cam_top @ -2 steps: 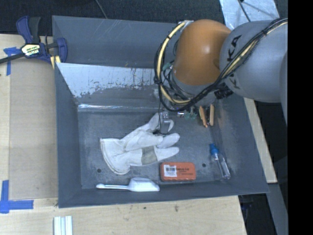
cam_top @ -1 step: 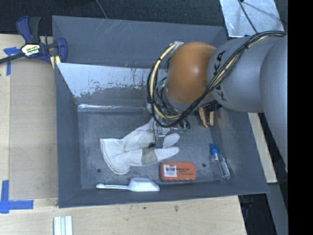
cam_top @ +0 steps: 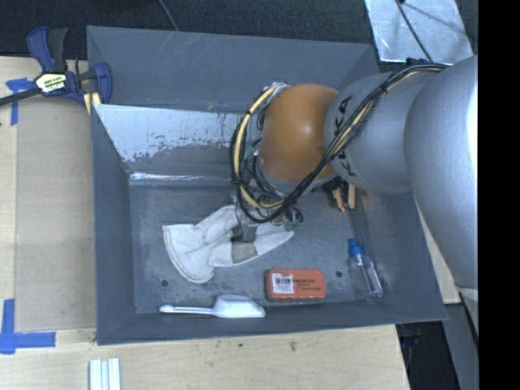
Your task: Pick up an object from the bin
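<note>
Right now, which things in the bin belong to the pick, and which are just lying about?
In play: gripper; crumpled white cloth under it, mid-bin.
Lying about: orange block at the near wall; white scoop beside it; blue-capped clear pen to the right.

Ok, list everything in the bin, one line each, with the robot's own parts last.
crumpled white cloth: one, white, middle-left of the floor.
flat orange rectangular block with a white label: one, orange, front of the floor, right of middle.
white plastic spoon: one, white, along the front wall.
clear plastic tube with a blue cap: one, clear and blue, right side.
small orange-and-black thing: one, kind unclear, beside the arm.
grey metal bin: one, grey.
gripper: one, dark, over the cloth's right part.
silver arm with an orange cover: one, from the right.
</note>
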### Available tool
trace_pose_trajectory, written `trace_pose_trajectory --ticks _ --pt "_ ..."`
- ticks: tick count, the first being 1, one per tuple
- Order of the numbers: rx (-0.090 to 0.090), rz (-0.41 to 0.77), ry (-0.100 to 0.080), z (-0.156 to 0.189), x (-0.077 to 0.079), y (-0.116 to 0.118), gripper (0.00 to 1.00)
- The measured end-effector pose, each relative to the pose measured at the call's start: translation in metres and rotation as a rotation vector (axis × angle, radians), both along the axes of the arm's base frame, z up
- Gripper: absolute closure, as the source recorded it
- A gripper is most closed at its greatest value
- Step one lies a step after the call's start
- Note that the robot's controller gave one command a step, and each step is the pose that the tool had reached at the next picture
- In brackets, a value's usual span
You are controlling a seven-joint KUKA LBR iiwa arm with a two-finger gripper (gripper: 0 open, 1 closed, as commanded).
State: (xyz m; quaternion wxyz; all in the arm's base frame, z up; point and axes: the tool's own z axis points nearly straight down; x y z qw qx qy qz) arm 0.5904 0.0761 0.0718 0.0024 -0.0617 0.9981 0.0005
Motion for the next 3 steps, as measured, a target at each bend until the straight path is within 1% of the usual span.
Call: trace_pose_trajectory --ticks 1,2,3 --pt "0.0 0.0 0.0 0.0 0.0 0.0 1.0" --pt "0.001 0.04 -0.003 0.001 -0.007 -0.01 1.0" --pt "-0.001 0.076 0.001 0.133 0.009 0.011 1.0"
